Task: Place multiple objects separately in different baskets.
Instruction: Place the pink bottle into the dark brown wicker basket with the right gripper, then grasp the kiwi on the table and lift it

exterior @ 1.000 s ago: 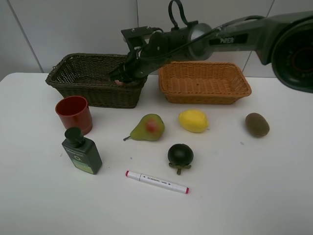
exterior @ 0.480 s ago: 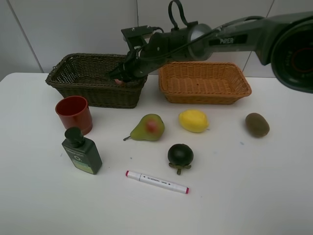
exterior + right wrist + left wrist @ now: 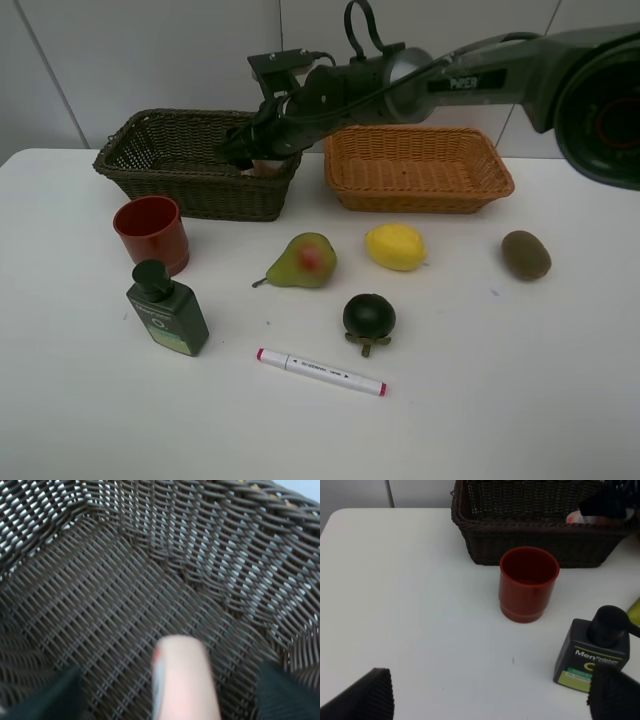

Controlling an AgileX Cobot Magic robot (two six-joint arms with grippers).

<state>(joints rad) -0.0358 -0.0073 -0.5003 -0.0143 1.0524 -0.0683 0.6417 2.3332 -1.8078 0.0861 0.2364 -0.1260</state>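
Ext. high view: I see the R pincer reaching across over the right end of the dark olive basket, jaws apart, w/ a bit of the pink bottle showing inside the basket below it. The tan basket sits beside it. On the desk in front: red cup, dark green bottle, pear, lemon, kiwi, dark round fruit, white marker. L wrist view: the L pincer hangs over bare desk, jaws wide apart, gripping nothing; cup and green bottle lie ahead of it. R wrist view: the pink bottle lies on the basket floor between the fingers, w/ clear gaps either side.
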